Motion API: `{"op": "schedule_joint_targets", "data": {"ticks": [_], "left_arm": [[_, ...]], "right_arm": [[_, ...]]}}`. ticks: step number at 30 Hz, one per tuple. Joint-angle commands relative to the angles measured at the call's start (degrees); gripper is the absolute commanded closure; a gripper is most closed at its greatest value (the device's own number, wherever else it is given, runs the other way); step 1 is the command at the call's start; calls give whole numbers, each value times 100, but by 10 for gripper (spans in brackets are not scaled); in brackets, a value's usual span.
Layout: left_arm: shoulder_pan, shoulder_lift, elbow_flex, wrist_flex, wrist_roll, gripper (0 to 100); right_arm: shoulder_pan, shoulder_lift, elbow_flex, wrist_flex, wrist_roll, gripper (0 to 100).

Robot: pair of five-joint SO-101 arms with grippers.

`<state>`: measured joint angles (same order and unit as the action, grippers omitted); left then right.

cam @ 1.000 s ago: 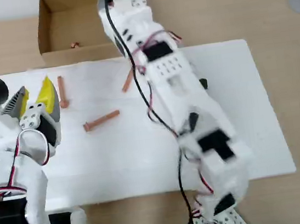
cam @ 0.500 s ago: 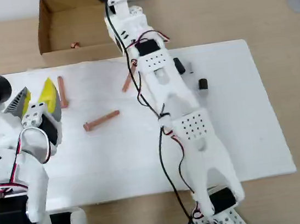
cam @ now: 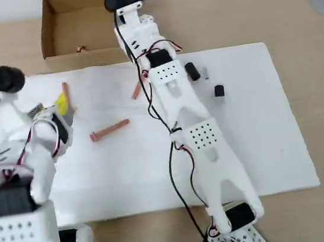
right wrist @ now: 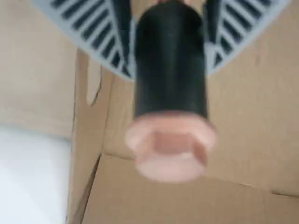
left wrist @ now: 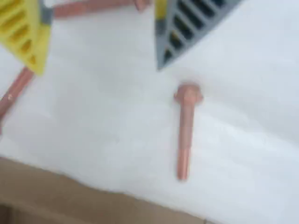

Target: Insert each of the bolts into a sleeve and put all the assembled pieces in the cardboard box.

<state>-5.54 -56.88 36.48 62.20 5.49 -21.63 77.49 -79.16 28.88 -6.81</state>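
- The right claw [right wrist: 170, 51] pinches an assembled piece: a black sleeve [right wrist: 170, 74] with a copper bolt head [right wrist: 170, 147] poking from its end.
- The piece hangs over the cardboard box [cam: 44, 32], which sits at 11 o'clock on the table, and it is close to the box's 3 o'clock wall.
- To drop it cleanly, I would move it toward the box's middle, lower it, and only then spread the fingers, so it cannot bounce over the wall.
- A small copper item [cam: 81, 48] lies by the box's 6 o'clock wall, clear of the drop.
- The left claw [left wrist: 98, 65], spread and empty, hovers over a loose bolt [left wrist: 186, 130] at 10 o'clock on the white mat [cam: 260, 144].
- Two spare sleeves [cam: 192, 71] lie at the mat's 1 o'clock.
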Motion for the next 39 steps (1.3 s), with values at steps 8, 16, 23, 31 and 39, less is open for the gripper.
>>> {"op": "schedule_joint_targets", "data": {"ticks": [8, 16, 23, 31, 39], "left_arm": [[-62, 1684, -1697, 563, 756, 833], [79, 3011, -2840, 1354, 273, 829], [1248, 4022, -3578, 1741, -484, 829], [1846, 5138, -3473, 659, -1415, 831], [2031, 6563, -3684, -1011, -1424, 831]], "right_arm": [[75, -127, -523, 290, 44, 788], [75, -163, -567, 290, 44, 789], [778, -171, -1666, 352, 44, 789], [2149, -1262, -1640, 1591, 9, 789], [2958, -2185, -1640, 3015, 9, 789]]}}
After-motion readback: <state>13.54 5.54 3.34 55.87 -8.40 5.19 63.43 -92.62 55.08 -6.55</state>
